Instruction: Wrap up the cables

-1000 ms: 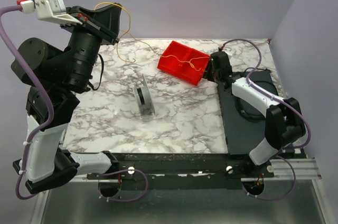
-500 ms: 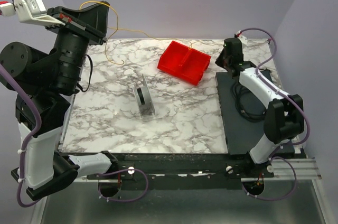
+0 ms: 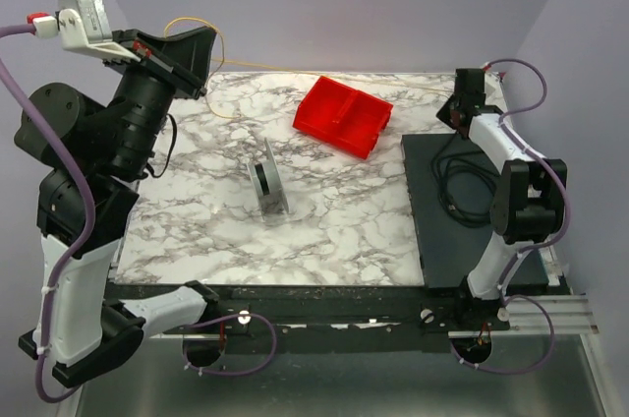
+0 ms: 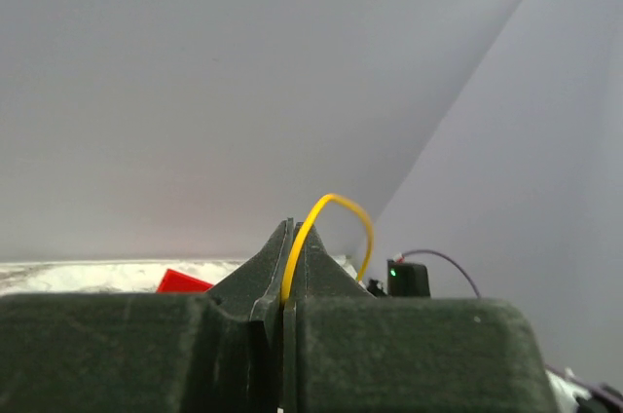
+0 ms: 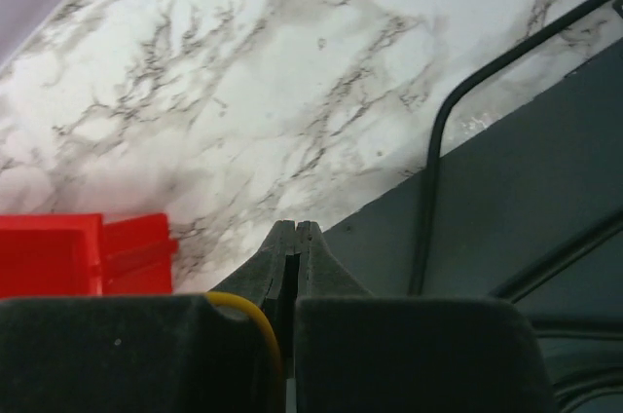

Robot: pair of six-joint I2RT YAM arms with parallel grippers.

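Note:
A thin yellow cable (image 3: 193, 21) loops over my left gripper (image 3: 204, 41), which is raised above the table's back left corner. From there it runs along the back edge towards my right gripper (image 3: 460, 108) at the back right. In the left wrist view the left gripper (image 4: 289, 236) is shut on the cable (image 4: 343, 205), which arches out above the tips. In the right wrist view the right gripper (image 5: 295, 234) is shut, and the cable (image 5: 249, 312) passes into the base of its jaws.
A red two-compartment tray (image 3: 342, 117) sits at the back centre of the marble table (image 3: 334, 220). A grey spool stand (image 3: 267, 179) stands mid-table. A dark mat (image 3: 462, 240) on the right carries a coiled black cord (image 3: 450, 186).
My right gripper left the red tray, swung to the back right corner and shut on the cable. The cable came out of the tray and now runs along the back edge.

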